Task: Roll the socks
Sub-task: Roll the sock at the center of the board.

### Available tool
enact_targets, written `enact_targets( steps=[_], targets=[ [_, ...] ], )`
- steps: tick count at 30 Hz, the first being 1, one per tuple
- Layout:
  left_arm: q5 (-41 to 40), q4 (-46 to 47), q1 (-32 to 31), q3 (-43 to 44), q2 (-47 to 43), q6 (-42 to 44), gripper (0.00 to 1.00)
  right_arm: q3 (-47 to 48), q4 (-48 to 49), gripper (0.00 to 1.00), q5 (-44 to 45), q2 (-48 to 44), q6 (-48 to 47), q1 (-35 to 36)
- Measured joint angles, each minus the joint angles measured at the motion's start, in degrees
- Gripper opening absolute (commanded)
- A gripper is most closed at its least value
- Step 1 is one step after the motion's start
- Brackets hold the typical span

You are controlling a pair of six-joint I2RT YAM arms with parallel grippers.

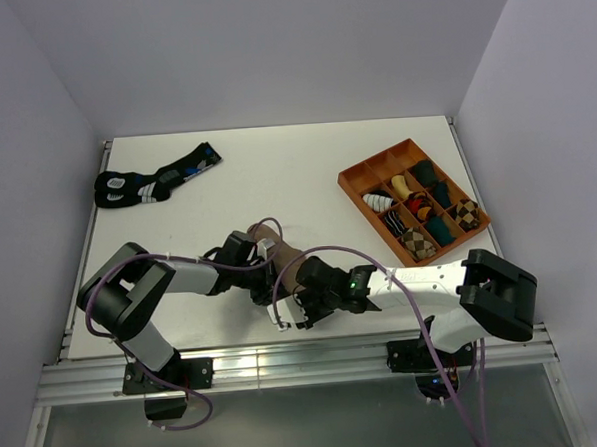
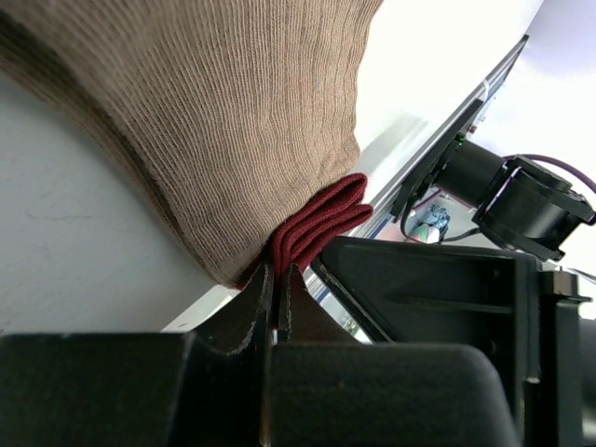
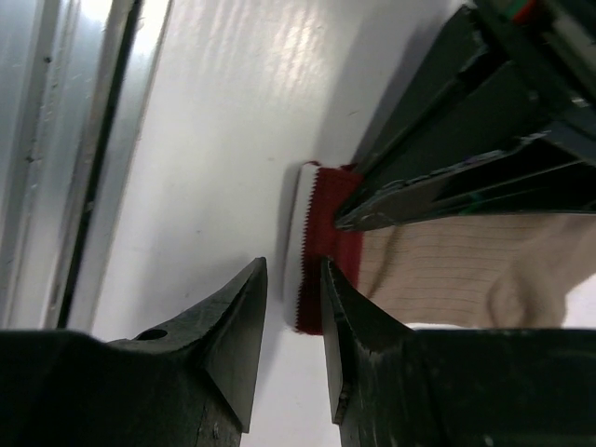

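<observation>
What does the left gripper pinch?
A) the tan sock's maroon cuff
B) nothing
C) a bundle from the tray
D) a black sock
A: in the left wrist view, the left gripper is shut on the maroon cuff of the tan sock.

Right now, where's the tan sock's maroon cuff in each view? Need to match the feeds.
Left wrist: maroon cuff at centre, pinched in the shut left gripper.
Right wrist: cuff at centre, just beyond the open right gripper.
Top external: low centre, mostly hidden among the gripper tips.
Shared landmark: the tan sock body, visible in all three views.
</observation>
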Motion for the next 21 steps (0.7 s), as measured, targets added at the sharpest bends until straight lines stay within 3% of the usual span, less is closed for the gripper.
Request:
enact_targets(
  steps=[21],
  targets=[
    [1.1, 0.0, 0.4, 0.0, 0.0, 0.2, 0.01, 2.3, 1.4, 0.32, 2.1, 4.9, -1.3, 0.0]
  ],
)
